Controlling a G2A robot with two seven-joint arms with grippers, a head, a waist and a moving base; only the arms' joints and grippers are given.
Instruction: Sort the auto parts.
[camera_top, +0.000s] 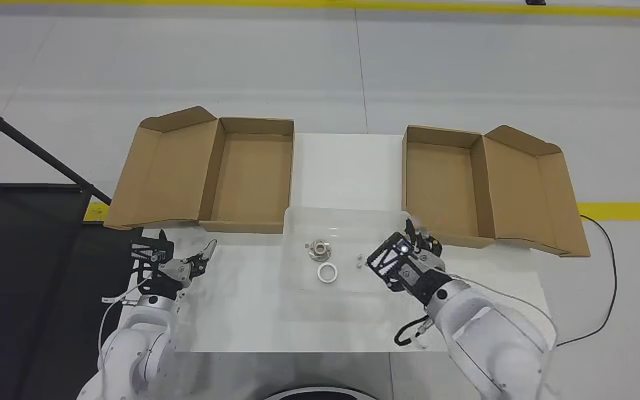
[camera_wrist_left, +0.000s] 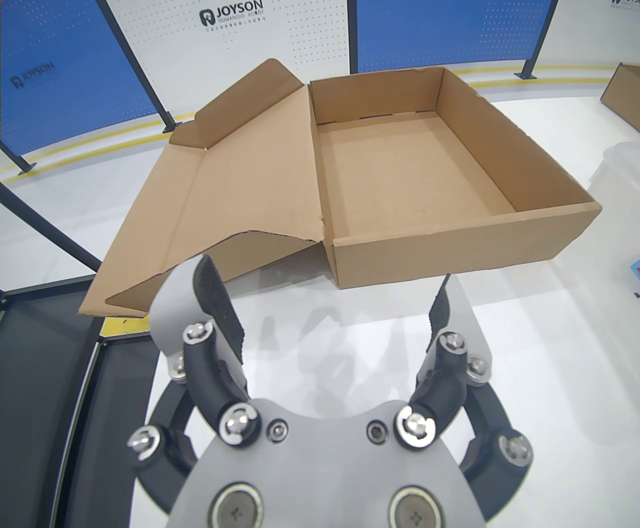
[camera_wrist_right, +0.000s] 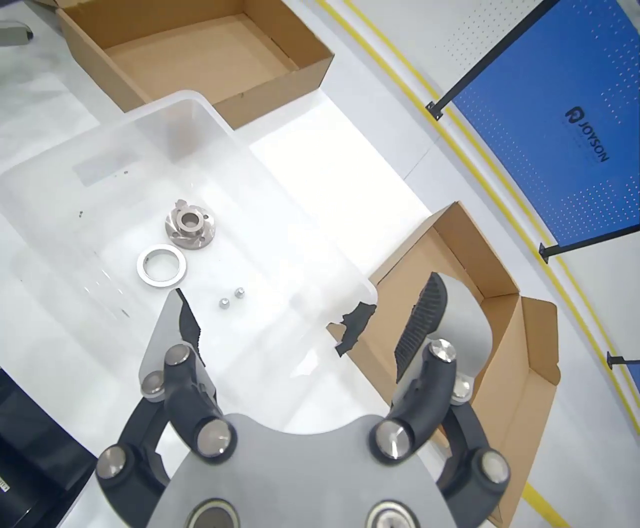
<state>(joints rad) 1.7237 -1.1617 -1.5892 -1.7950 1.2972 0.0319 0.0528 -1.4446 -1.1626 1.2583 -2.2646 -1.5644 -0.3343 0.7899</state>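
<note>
- While above the right edge of the clear bin (camera_top: 345, 209), the right gripper (camera_wrist_right: 307, 290) tilts down, jaws wide.
- Left gripper (camera_wrist_left: 325, 272) hovers well left of it, also wide.

1 table (camera_top: 250, 290) carries 2 open cardboard boxes (camera_top: 255, 165) (camera_top: 440, 185) and 1 clear bin (camera_top: 345, 211). In the bin lie 4 parts: 1 flanged metal hub (camera_top: 320, 246), 1 metal ring (camera_top: 326, 271) and 2 small metal studs (camera_wrist_right: 224, 302) (camera_wrist_right: 239, 292).

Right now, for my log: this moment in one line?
left gripper open | right gripper open at clear bin edge | inside: flanged hub, ring, two small metal bits
</note>
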